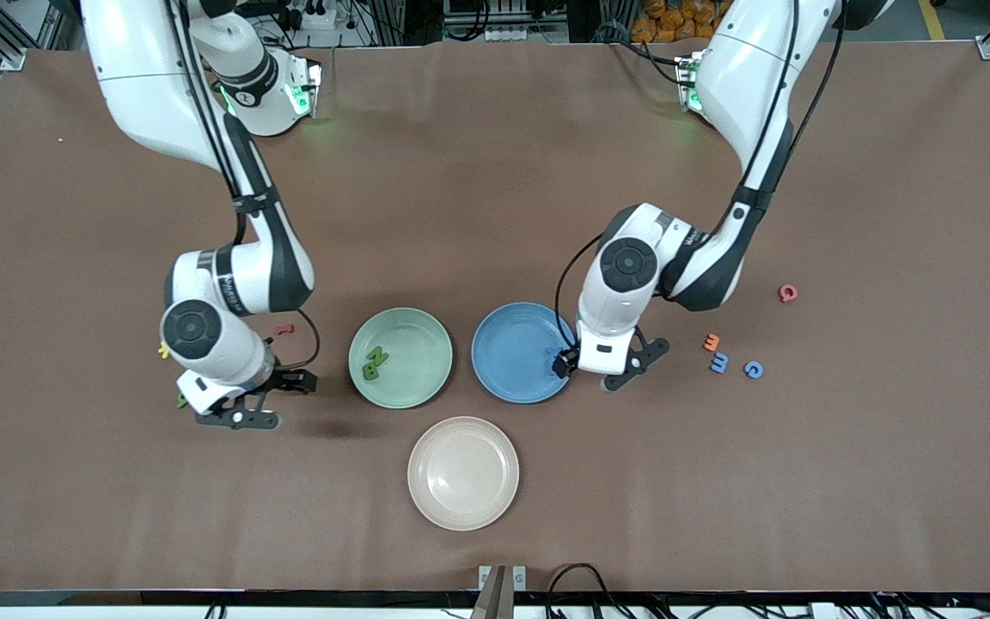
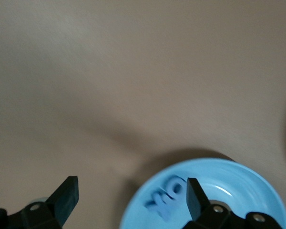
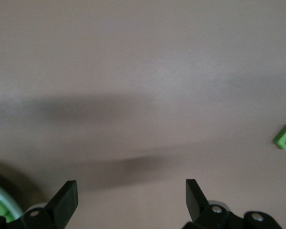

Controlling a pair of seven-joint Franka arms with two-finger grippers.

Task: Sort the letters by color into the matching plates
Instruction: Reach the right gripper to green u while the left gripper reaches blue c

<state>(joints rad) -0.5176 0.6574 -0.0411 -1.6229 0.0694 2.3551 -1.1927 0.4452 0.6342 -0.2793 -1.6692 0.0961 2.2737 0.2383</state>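
Brown table (image 1: 495,172). Mint green plate (image 1: 422,331) holding dark green letters (image 1: 373,363). Mid blue plate (image 1: 512,344), two blue letters (image 2: 168,195) inside. Cream-beige plate (image 1: 463,473), plain. Loose letters: red (image 1: 788,293), orange (image 1: 711,342), two blue (image 1: 736,366), bright green (image 3: 285,137), yellow (image 1: 164,349). White-and-black arms (image 1: 237,266).

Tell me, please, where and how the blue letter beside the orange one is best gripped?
Probably from straight above, jaws across its outer edges. The blue letter lies flat on the table, touching or almost touching the orange letter, so close the jaws along the line that avoids that side. The open left gripper, at the blue plate, is nearest.
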